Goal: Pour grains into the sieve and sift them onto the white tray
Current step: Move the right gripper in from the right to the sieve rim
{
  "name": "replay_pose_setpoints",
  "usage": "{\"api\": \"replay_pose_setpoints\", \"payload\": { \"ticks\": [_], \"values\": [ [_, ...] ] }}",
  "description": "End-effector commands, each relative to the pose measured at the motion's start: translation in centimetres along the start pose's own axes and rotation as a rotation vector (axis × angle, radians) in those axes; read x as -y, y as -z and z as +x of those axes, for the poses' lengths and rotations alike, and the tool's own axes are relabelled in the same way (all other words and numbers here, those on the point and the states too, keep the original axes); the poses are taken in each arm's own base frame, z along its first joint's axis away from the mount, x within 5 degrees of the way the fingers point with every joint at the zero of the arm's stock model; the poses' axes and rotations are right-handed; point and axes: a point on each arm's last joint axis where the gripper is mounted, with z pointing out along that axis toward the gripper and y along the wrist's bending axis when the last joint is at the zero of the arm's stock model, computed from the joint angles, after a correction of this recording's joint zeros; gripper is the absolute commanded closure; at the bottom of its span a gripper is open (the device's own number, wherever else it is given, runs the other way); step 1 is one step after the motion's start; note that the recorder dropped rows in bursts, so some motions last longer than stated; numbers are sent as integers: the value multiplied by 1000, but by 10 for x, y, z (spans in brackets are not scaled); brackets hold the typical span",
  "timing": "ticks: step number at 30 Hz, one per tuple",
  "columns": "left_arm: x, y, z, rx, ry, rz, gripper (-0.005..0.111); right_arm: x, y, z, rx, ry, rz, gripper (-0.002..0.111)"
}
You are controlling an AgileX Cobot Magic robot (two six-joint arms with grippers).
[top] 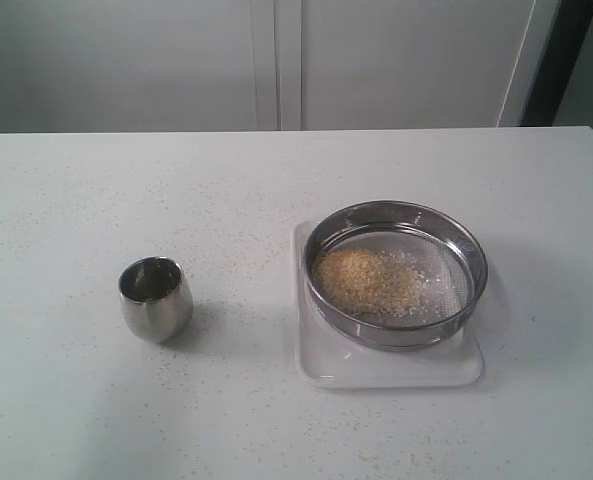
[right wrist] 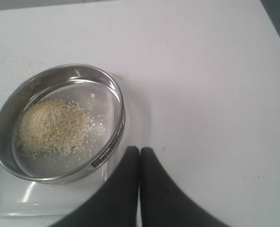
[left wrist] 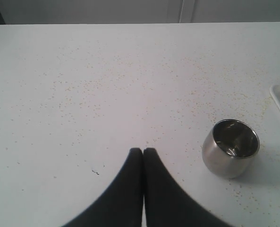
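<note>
Left gripper point(left wrist: 142, 152) pressed together, empty | cup point(top: 156, 298) upright, left of tray point(top: 321, 362) | grains point(top: 366, 280) heaped in sieve point(top: 391, 336), which sits on tray | right gripper point(right wrist: 140, 151) pressed together, empty, beside sieve | sieve likely stiff, light, slick steel: pinch rim wall, keep level, grains loose

We record the left claw point(left wrist: 142, 150) with both black fingers point(left wrist: 128, 194) pressed flat against each other, rounded tips level and touching, jaws fully closed and empty. The fingers flare outward toward the wrist. It hangs clear above the tabletop point(left wrist: 83, 71), touching nothing. We record the right claw point(right wrist: 140, 149) in the same state: black fingers point(right wrist: 161, 196) closed tip to tip, empty, tilted downward.
</note>
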Motion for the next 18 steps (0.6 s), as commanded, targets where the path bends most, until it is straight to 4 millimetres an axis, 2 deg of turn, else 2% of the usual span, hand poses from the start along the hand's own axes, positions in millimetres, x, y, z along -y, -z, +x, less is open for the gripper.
{"api": "replay_pose_setpoints", "payload": {
  "ticks": [1, 18],
  "values": [
    [0, 1, 2, 0, 2, 1, 107, -3, -26, -14, -86, -5, -6, 108],
    [0, 1, 2, 0, 2, 1, 107, -11, -139, -32, -374, -40, -38, 108]
  ]
}}
